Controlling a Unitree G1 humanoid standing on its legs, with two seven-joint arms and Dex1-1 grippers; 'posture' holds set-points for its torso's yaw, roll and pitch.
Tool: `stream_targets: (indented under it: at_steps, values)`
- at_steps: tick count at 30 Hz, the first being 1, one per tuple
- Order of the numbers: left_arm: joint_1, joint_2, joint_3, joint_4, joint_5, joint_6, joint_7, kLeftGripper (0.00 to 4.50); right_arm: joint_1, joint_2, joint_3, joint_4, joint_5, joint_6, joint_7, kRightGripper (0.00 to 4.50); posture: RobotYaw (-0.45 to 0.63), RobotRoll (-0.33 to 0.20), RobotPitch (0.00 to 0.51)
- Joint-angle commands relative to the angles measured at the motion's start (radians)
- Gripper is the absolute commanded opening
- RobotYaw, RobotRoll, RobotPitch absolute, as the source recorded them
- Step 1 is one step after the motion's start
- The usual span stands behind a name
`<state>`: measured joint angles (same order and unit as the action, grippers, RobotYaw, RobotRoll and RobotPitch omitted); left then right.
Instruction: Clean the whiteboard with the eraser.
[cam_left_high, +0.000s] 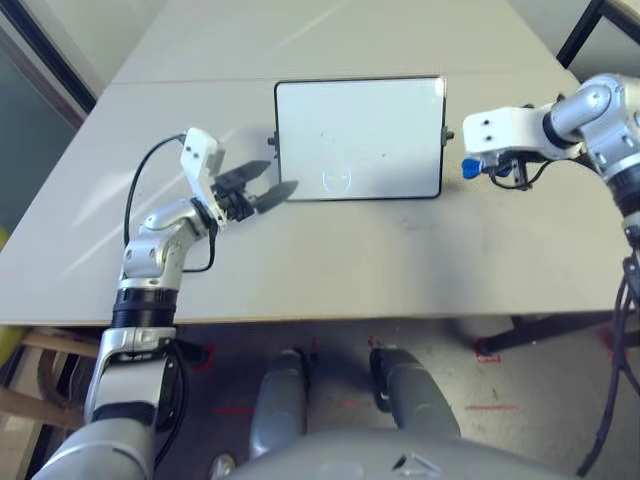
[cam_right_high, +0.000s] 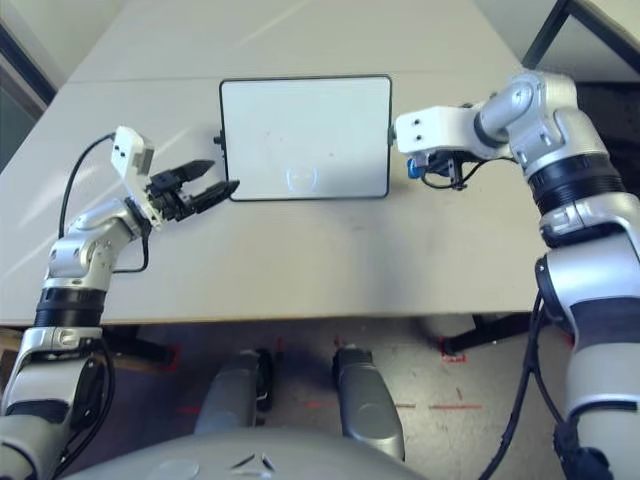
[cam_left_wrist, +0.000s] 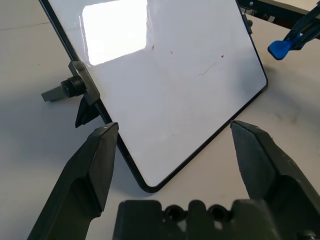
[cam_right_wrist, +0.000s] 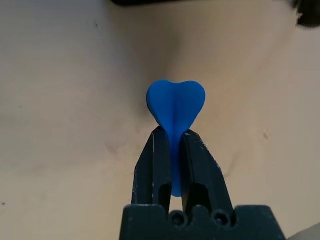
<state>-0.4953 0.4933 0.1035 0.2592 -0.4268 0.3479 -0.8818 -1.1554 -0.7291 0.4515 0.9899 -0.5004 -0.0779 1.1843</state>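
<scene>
Eraser (cam_right_wrist: 175, 102) pinched in the right gripper (cam_left_high: 478, 168) hangs off the whiteboard's (cam_left_high: 360, 135) right edge, left gripper (cam_left_high: 262, 185) wide at its near-left corner; wiping looks nearly done.

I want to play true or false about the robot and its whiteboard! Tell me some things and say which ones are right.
1. The right pincer is squeezing the blue eraser. True.
2. The eraser is rubbing the middle of the whiteboard. False: it is held off the board's right edge, over the table.
3. The left pincer is open, by the board's near left corner. True.
4. The left pincer is holding a marker. False: nothing is between its fingers.
5. The board is covered in thick red scribbles. False: it looks mostly clean, with a faint blue round reflection and a few tiny specks.
</scene>
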Motion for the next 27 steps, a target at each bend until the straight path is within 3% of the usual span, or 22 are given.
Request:
stream_targets:
  at_steps: [1, 14, 27]
  values:
    - [0.003, 0.018, 0.000, 0.010, 0.012, 0.003, -0.012, 4.50, -0.036, 0.013, 0.007, 0.111, -0.032, -0.004, -0.090, 0.03, -0.14, 0.000, 0.133]
    - [0.000, 0.040, 0.001, 0.011, 0.011, 0.007, -0.019, 4.50, -0.027, 0.044, -0.014, 0.237, -0.020, 0.039, -0.139, 0.03, -0.14, 0.000, 0.131]
    - [-0.024, 0.031, -0.014, 0.043, 0.021, -0.006, -0.026, 4.50, -0.047, 0.084, -0.121, 0.271, 0.087, 0.371, -0.066, 0.03, -0.16, 0.000, 0.130]
